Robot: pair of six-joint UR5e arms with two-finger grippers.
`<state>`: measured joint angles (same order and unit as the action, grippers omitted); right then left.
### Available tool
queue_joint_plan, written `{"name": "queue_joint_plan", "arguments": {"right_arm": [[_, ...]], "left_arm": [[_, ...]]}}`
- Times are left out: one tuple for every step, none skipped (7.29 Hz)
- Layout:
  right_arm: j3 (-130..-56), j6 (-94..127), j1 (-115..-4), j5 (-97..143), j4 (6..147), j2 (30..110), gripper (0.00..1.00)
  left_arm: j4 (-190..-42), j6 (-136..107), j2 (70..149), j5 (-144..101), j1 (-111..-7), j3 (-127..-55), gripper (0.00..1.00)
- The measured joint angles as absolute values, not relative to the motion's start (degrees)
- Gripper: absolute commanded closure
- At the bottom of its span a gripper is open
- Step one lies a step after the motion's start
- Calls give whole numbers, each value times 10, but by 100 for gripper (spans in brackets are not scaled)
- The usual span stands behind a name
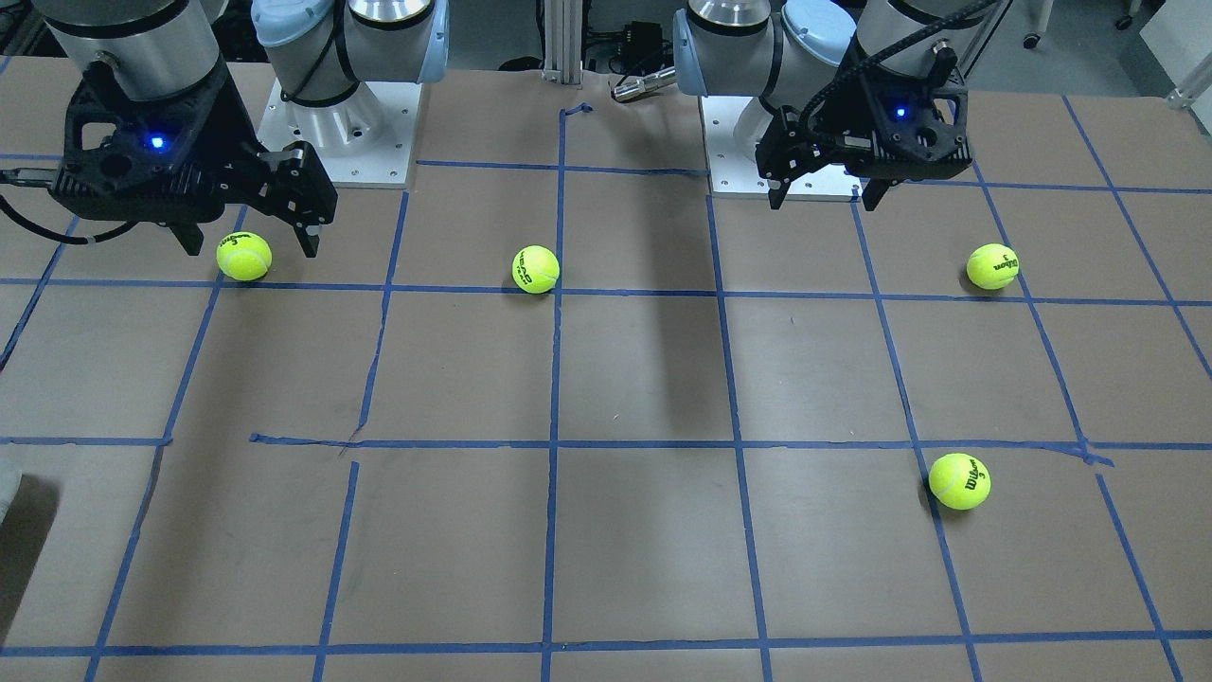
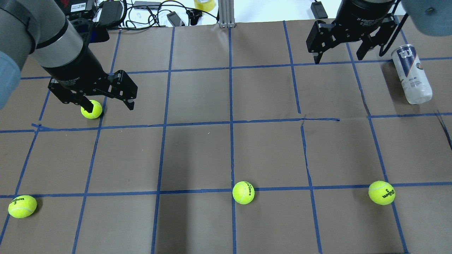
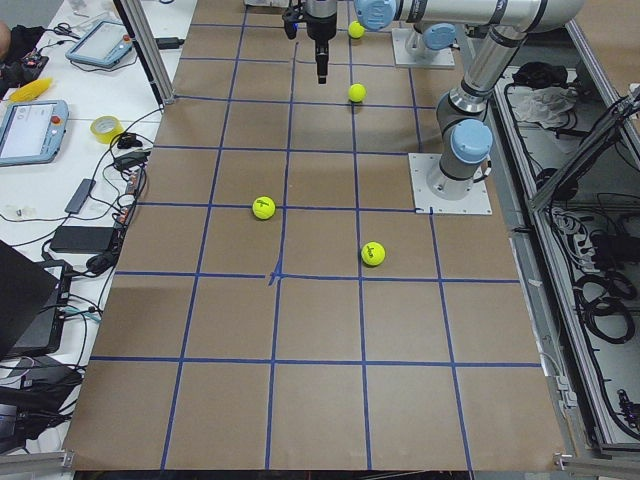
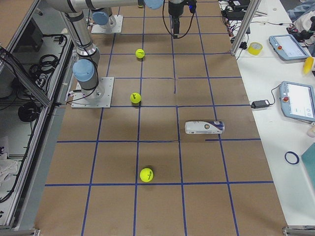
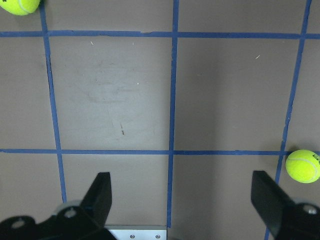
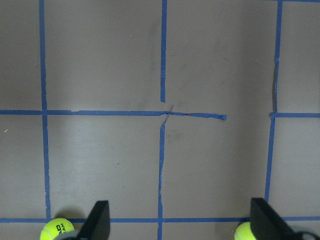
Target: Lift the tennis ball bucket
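The tennis ball bucket [image 2: 411, 74] is a clear tube with a white-and-dark-blue label. It lies on its side on the table at the far right of the overhead view, and also shows in the exterior right view [image 4: 204, 127]. It is out of both wrist views. My right gripper [image 2: 339, 58] hangs open and empty above the table, left of the tube's far end and apart from it. My left gripper [image 2: 108, 106] hangs open and empty over the table's left half. Each wrist view shows its own gripper, left [image 5: 185, 200] and right [image 6: 180, 222], with fingers wide apart.
Several yellow-green tennis balls lie on the brown table with its blue tape grid: one off to the side of my left gripper [image 2: 91, 109], and three in the near row [image 2: 22, 206], [image 2: 243, 192], [image 2: 381, 192]. Cables and a tape roll [image 2: 204, 4] lie beyond the far edge.
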<state>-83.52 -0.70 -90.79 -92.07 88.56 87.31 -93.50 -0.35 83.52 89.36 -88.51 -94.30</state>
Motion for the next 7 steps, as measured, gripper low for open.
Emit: {"name": "queue_joint_plan", "arguments": {"right_arm": [[-837,-7,-908,-921,886,873,0],[-838,-7,-907,-920,886,873,0],[-840,-6,-907,-918,886,873,0],[-842,-3,-907,-918,887,872,1],[-843,0,-905,-916,889,871,0],[-844,2,-902,-904,902,868,0],[-844,2,-895,-891,928,864,0]], "left_arm": [[-934,-4,834,894,-885,-944,0],[-932,-4,832,894,-884,-946,0],[-931,-5,830,894,-884,-947,0],[-932,-6,828,895,-884,-948,0],[-933,-6,828,895,-884,-949,0],[-934,-6,827,895,-884,-949,0],[-934,-6,827,895,-884,-949,0]]}}
